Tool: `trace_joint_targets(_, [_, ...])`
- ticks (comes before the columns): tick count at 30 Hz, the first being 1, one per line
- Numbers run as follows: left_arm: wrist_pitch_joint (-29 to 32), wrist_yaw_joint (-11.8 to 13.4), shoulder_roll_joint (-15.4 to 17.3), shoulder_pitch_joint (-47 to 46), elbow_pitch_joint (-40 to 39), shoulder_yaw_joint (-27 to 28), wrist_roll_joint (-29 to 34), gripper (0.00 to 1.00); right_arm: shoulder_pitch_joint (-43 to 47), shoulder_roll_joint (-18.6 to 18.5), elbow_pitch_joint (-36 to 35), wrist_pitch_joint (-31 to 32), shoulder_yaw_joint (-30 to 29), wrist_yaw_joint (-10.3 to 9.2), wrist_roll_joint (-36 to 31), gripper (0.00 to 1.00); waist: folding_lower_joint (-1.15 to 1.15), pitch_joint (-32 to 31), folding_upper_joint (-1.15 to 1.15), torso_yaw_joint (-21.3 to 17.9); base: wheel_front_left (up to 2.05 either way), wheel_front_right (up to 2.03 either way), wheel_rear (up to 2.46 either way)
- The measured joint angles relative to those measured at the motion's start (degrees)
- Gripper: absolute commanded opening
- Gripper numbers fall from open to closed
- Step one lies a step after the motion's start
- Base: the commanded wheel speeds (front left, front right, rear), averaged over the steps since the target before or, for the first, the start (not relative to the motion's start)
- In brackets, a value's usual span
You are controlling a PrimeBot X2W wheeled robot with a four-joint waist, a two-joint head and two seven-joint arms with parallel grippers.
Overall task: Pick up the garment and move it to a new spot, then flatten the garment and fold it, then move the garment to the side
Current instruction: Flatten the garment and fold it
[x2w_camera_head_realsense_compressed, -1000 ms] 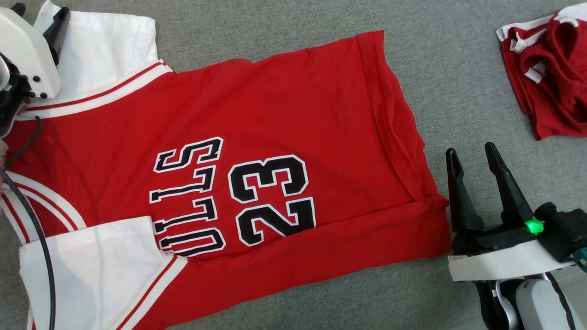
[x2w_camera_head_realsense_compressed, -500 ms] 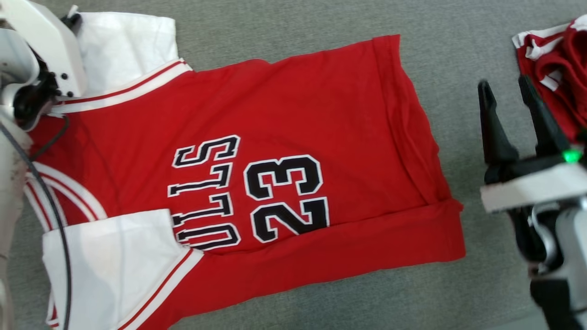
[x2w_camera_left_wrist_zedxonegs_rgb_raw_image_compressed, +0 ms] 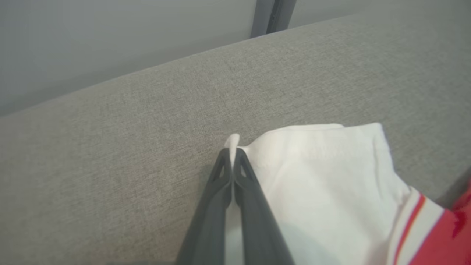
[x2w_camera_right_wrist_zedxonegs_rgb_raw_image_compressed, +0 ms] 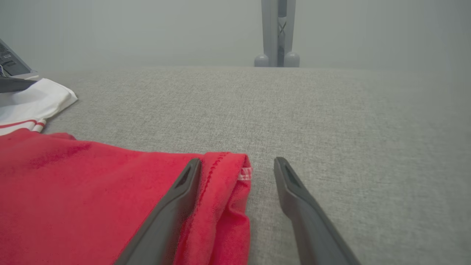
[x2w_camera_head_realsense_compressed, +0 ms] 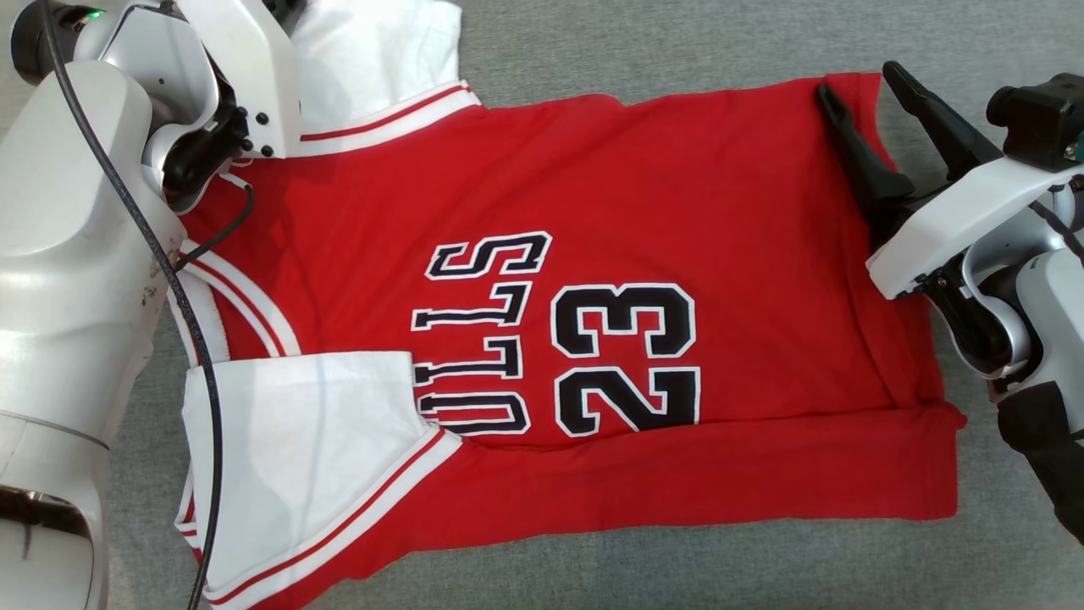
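Note:
The red jersey [x2w_camera_head_realsense_compressed: 677, 195] with white sleeves and black "23" lettering lies spread on the grey surface, its near edge folded over. My left gripper [x2w_camera_left_wrist_zedxonegs_rgb_raw_image_compressed: 232, 152] is shut on the edge of the far white sleeve [x2w_camera_left_wrist_zedxonegs_rgb_raw_image_compressed: 323, 176], with a bit of cloth poking out past the tips. My right gripper [x2w_camera_head_realsense_compressed: 860, 83] is open at the jersey's far right hem corner. In the right wrist view that red corner [x2w_camera_right_wrist_zedxonegs_rgb_raw_image_compressed: 228, 173] sits between the fingers of the right gripper [x2w_camera_right_wrist_zedxonegs_rgb_raw_image_compressed: 237, 162], against the left one.
The grey fabric surface [x2w_camera_head_realsense_compressed: 677, 34] runs on past the jersey to a far edge. A grey post [x2w_camera_right_wrist_zedxonegs_rgb_raw_image_compressed: 278, 33] stands behind that edge. My left arm's pale housing [x2w_camera_head_realsense_compressed: 68, 254] covers the jersey's collar side.
The camera has shifted, so the whole picture slid right. My right gripper has moved from beside the near hem up to the far hem corner, still open.

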Motion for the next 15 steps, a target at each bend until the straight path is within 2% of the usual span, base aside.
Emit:
trace_joint_targets(2, [-0.6, 0.0, 0.0, -0.5, 0.3, -1.0, -0.6, 0.00, -0.7, -1.1, 0.9, 0.6, 1.8, 0.00, 2.0, 1.00, 0.00, 0.2, 0.00, 0.7, 0.00, 0.00, 0.00])
trace_joint_targets(3, [-0.9, 0.0, 0.0, -0.7, 0.3, -1.3, -1.0, 0.00, -1.1, -1.6, 1.2, 1.1, 2.9, -0.01, 3.1, 0.47, 0.00, 0.2, 0.00, 0.9, 0.00, 0.00, 0.00])
trace_joint_targets(4, [-1.1, 0.0, 0.0, -0.8, 0.3, -1.8, -1.3, 0.00, -1.4, -2.0, 1.3, 1.5, 3.8, -0.01, 4.2, 0.08, 0.00, 0.2, 0.00, 1.0, 0.00, 0.00, 0.00])
trace_joint_targets(5, [-1.2, 0.0, 0.0, -0.8, 0.5, -2.2, -1.7, 0.00, -1.5, -2.3, 1.3, 1.6, 4.3, -0.01, 5.2, 0.00, 0.00, 0.1, 0.00, 1.1, 0.00, 0.00, 0.00])
trace_joint_targets(15, [-5.9, 0.0, 3.2, -0.2, -4.8, -4.9, -6.1, 0.00, -2.7, -10.0, -2.8, 1.3, 9.7, 0.00, 9.7, 0.00, 0.00, -1.9, 0.00, 1.9, 0.00, 0.00, 0.00])
